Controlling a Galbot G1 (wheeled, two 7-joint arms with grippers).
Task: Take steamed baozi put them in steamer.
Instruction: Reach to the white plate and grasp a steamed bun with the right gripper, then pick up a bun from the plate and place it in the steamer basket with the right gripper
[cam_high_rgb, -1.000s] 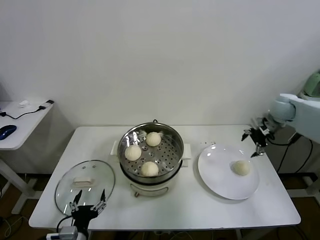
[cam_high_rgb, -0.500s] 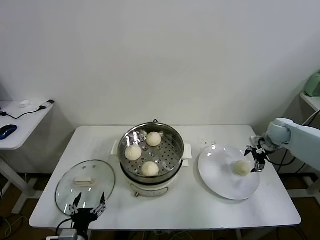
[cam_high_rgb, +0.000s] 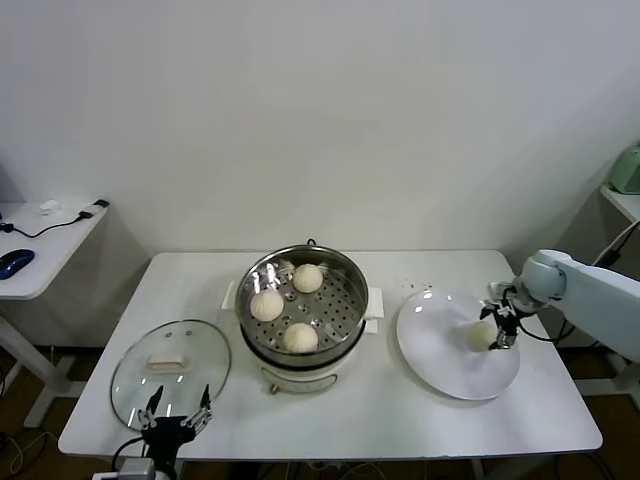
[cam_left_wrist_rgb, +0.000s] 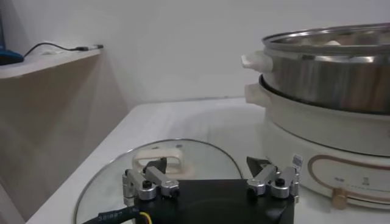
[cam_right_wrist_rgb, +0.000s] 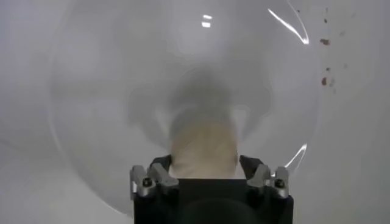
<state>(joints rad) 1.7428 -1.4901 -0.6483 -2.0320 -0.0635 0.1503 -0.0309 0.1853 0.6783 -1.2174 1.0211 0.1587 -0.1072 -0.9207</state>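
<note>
White table (cam_high_rgb: 400, 420) against a plain white wall; steamer (cam_high_rgb: 303, 300) stands upright at the table's middle, shiny steel pot on a cream-white base with side handles, round so no long axis, mouth facing up; three steamed baozi sit on its perforated tray, one at the back (cam_high_rgb: 307, 278), one on the left (cam_high_rgb: 266, 305), one at the front (cam_high_rgb: 299, 338); all smooth, cream-white, round, no clear pointing direction. Fourth baozi (cam_high_rgb: 483, 334) lies on the white plate (cam_high_rgb: 440, 350) to the right of the steamer, toward the plate's right side; right gripper (cam_high_rgb: 499, 325) is down at it, fingers (cam_right_wrist_rgb: 159, 178) apart with one on each side of the bun, probably not pressing yet, though contact is hard to judge in the wrist view. Left gripper (cam_high_rgb: 178, 414) is parked at the table's front-left edge, fingers (cam_left_wrist_rgb: 152, 180) spread apart, holding nothing, just over the near rim of the glass lid (cam_high_rgb: 170, 362); lid lies flat, white handle up, left of the steamer.
</note>
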